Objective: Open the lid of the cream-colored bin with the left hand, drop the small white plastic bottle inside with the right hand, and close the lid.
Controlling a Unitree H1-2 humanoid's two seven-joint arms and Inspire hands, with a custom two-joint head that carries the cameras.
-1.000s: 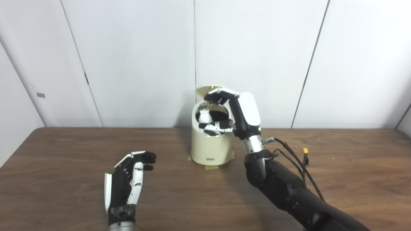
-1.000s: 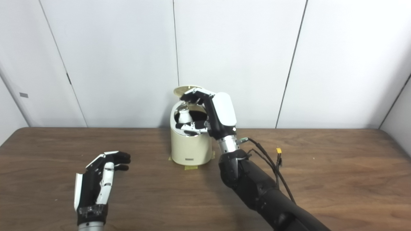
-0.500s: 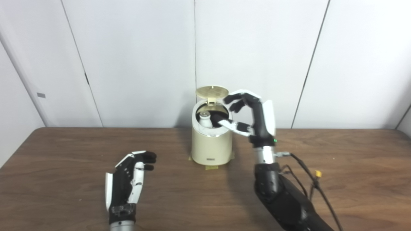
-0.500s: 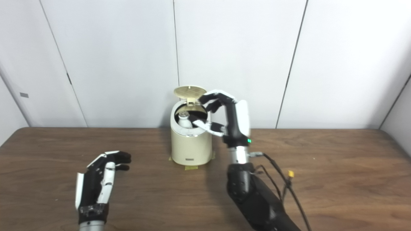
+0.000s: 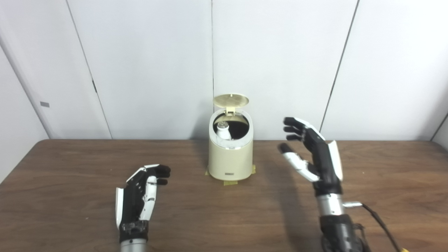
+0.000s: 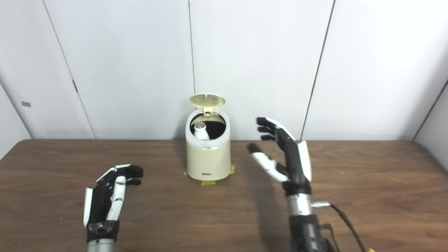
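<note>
The cream-colored bin [image 5: 230, 159] stands at the back middle of the wooden table, taped down at its base. Its round lid [image 5: 231, 100] is tipped up and back on its hinge. Inside the opening leans the small white plastic bottle [image 5: 223, 130], its cap showing above the rim. My right hand [image 5: 313, 154] hovers open to the right of the bin, fingers spread and empty. My left hand [image 5: 140, 196] rests low at the front left, fingers loosely curled and holding nothing, well apart from the bin.
The brown table [image 5: 70, 182] reaches to a white panelled wall [image 5: 147, 63] right behind the bin. Yellow tape [image 5: 228, 182] marks the bin's foot. A black cable with a yellow connector [image 6: 369, 249] trails from the right forearm.
My right hand let go of the bottle into the bin, then pulled out and back to the right, opening its fingers. The lid stayed up. The left hand has not moved.
</note>
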